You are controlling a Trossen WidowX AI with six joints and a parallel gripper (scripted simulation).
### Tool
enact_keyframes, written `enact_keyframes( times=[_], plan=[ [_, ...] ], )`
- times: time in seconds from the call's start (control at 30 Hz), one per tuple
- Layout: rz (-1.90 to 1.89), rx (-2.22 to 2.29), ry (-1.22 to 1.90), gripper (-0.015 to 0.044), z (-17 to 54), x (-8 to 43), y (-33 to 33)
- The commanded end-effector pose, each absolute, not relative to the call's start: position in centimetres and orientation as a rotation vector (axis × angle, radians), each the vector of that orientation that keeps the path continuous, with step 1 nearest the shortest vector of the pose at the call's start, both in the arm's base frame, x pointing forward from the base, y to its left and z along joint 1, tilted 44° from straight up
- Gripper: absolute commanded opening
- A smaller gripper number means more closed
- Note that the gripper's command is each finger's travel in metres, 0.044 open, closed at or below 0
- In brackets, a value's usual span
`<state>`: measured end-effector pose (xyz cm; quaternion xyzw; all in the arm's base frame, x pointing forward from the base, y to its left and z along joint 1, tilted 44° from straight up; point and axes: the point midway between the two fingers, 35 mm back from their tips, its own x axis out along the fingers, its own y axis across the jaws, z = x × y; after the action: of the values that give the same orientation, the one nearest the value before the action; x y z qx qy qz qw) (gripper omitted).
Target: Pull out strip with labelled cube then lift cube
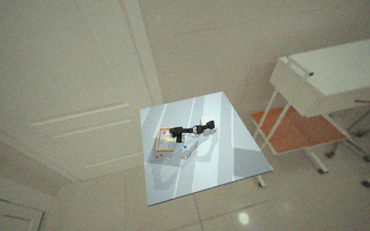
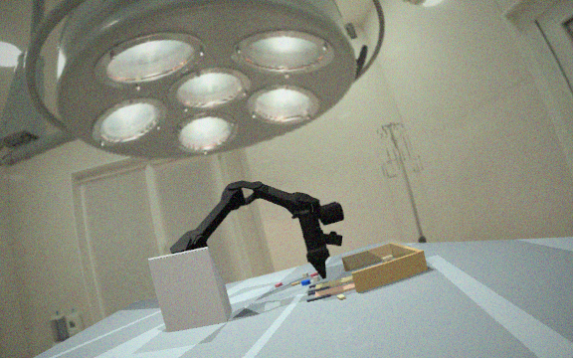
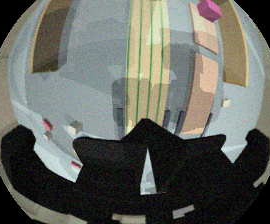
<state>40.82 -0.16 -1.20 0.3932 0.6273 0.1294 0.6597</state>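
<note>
A cream strip with green lines [image 3: 147,55] [image 1: 169,140] runs lengthwise under my gripper. It looks unbroken where it shows in the wrist view. A small tan cube [image 1: 163,139] sits at its far end in the top view; its label cannot be read there, and the cube is outside the wrist view. Beside it lies a pink strip in two pieces, a near piece [image 3: 200,95] and a far piece [image 3: 204,31], with a gap between. A magenta cube [image 3: 209,10] [image 1: 164,132] sits on the far piece. My gripper [image 3: 144,121] [image 2: 323,276] is shut and empty, pointing down over the near end of the striped strip.
A wooden frame [image 1: 164,151] [image 2: 391,271] [image 3: 237,55] stands around the strips' far part. Dark upright bars [image 3: 120,122] [image 3: 206,125] flank the near ends. Loose pieces lie around: a blue one [image 1: 185,147] [image 2: 305,282], a pale block [image 3: 75,128] and a cream block [image 3: 225,103] [image 2: 341,297].
</note>
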Motion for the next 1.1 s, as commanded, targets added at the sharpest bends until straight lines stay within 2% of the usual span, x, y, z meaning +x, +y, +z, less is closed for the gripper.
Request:
enact_keyframes(
  times=[0.0,1.07],
  plan=[
    [0.289,0.903,1.435,0.0,-2.12,40.59,0.51],
    [0.29,0.904,1.435,0.0,-2.79,40.73,1.2]
  ],
)
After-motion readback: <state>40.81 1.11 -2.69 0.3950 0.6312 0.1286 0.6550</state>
